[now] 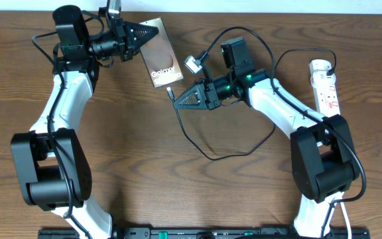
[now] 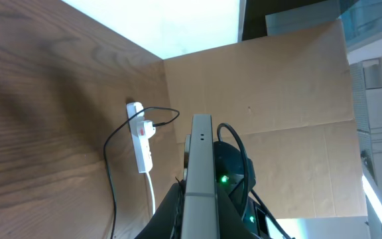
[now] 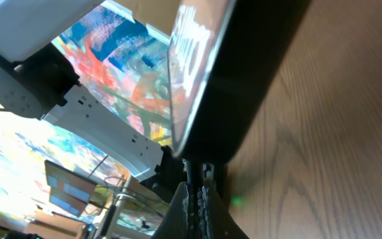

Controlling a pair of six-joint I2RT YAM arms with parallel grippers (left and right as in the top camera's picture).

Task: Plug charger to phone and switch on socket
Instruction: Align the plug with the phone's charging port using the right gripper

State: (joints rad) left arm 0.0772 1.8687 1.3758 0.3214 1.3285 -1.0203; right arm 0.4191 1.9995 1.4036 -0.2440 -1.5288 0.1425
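The phone (image 1: 162, 58) is a dark slab with white lettering, tilted at the back of the table. My left gripper (image 1: 148, 31) is shut on its far end; in the left wrist view its grey edge (image 2: 199, 172) stands between the jaws. My right gripper (image 1: 176, 99) is shut on the charger, whose connector tip (image 1: 170, 91) sits right at the phone's near end. In the right wrist view the jaws (image 3: 198, 199) are pinched on the thin tip just below the phone (image 3: 237, 73). The charger cable (image 1: 207, 154) loops over the table. The white socket (image 1: 325, 81) lies at the far right.
The socket also shows in the left wrist view (image 2: 140, 143) with a plug and black cable in it. A cardboard wall (image 2: 277, 86) stands at the right side of the table. A small white block (image 1: 192, 64) hangs by the right wrist.
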